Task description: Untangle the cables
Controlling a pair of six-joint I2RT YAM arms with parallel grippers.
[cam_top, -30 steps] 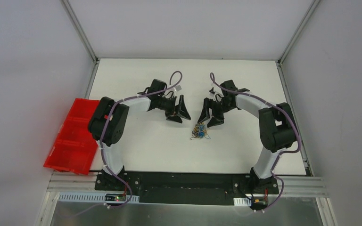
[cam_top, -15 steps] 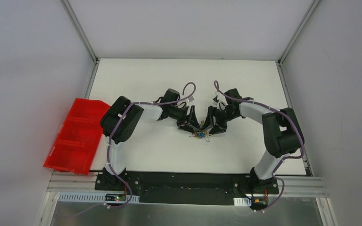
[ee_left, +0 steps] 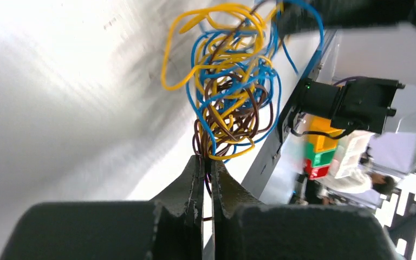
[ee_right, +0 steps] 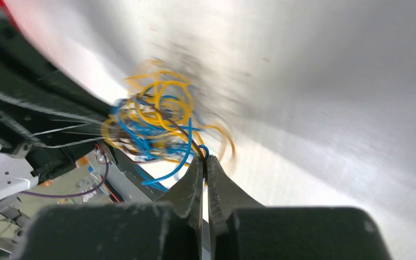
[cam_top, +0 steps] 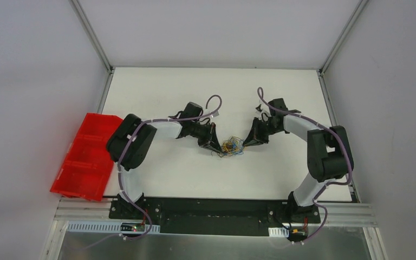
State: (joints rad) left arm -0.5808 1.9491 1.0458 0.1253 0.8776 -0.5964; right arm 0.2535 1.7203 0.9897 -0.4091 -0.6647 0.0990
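Observation:
The cables (cam_top: 232, 146) form one tangled knot of thin blue, yellow and dark brown strands near the middle of the white table. My left gripper (cam_top: 216, 145) grips the knot's left side. In the left wrist view the cables (ee_left: 230, 81) hang as loops beyond my left gripper (ee_left: 206, 158), which is shut on brown and blue strands. My right gripper (cam_top: 246, 142) holds the right side. The right wrist view shows the cables (ee_right: 157, 122) blurred, with my right gripper (ee_right: 204, 158) shut on a blue and a dark strand. The knot stretches between both grippers.
A red bin (cam_top: 85, 157) with compartments hangs over the table's left edge. The white table (cam_top: 195, 86) is framed by grey walls and metal rails. Both arm bases sit on the black plate (cam_top: 216, 211) at the near edge.
My left gripper came inward onto the knot, and both grippers shut on its strands. They have since moved slightly apart, and the knot is spread between them.

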